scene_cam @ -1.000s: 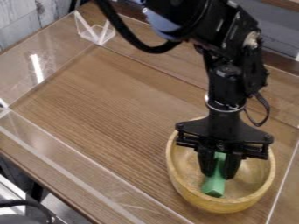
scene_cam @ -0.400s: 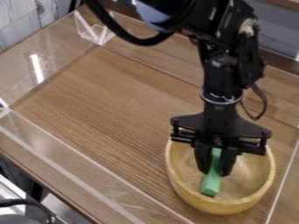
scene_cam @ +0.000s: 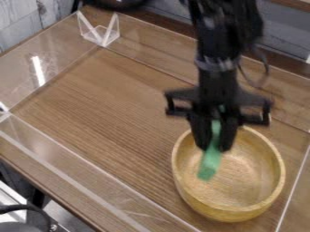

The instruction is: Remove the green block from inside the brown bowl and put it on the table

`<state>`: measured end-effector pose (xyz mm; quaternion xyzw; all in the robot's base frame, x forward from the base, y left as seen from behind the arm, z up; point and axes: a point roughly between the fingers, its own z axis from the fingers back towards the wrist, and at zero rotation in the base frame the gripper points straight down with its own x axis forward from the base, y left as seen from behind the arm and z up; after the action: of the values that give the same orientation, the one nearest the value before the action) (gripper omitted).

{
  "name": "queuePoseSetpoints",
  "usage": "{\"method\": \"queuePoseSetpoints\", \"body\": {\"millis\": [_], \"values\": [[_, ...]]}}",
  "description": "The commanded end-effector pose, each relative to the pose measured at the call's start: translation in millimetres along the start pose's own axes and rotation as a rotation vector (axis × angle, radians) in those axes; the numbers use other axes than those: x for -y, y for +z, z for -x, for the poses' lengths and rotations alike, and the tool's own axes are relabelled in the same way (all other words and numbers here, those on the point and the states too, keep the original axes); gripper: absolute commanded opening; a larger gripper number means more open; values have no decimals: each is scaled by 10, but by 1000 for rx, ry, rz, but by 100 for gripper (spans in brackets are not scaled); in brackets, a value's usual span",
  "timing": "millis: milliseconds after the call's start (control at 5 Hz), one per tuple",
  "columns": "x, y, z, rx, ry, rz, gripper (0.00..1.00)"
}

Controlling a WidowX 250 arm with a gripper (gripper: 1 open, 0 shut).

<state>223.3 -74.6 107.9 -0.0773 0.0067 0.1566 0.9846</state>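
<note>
The green block (scene_cam: pixel 209 161) hangs roughly level from my gripper (scene_cam: pixel 215 138), whose black fingers are shut on its middle. It has come up out of the brown bowl (scene_cam: pixel 269 203), and its near end hangs over the bowl's left inner side, just above the rim. The light wooden bowl sits at the front right of the table (scene_cam: pixel 109 100), and nothing else shows inside it. The black arm comes down from the top of the view and points straight down; it is blurred by motion.
Low clear plastic walls (scene_cam: pixel 36 68) edge the table on the left and front. A small clear plastic stand (scene_cam: pixel 97 30) sits at the far left corner. Bare wood-grain tabletop stretches left of the bowl.
The gripper has closed on the green block and risen, drifting slightly left. The block, which lay inside the bowl, now hangs above the bowl's left side.
</note>
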Motion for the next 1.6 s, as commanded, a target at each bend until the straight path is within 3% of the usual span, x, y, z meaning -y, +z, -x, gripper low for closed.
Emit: {"method": "queuePoseSetpoints", "body": {"millis": [0,200,400,1200,1400], "values": [[-204,561,-224,76,-19,31,0],[-513,877,-397,107,-21,34,0],[-728,896,-462,124,-43,30,0],[-949,465,-664,150,-145,-5,0],[-956,404,-650,150,-169,-11,0]]}}
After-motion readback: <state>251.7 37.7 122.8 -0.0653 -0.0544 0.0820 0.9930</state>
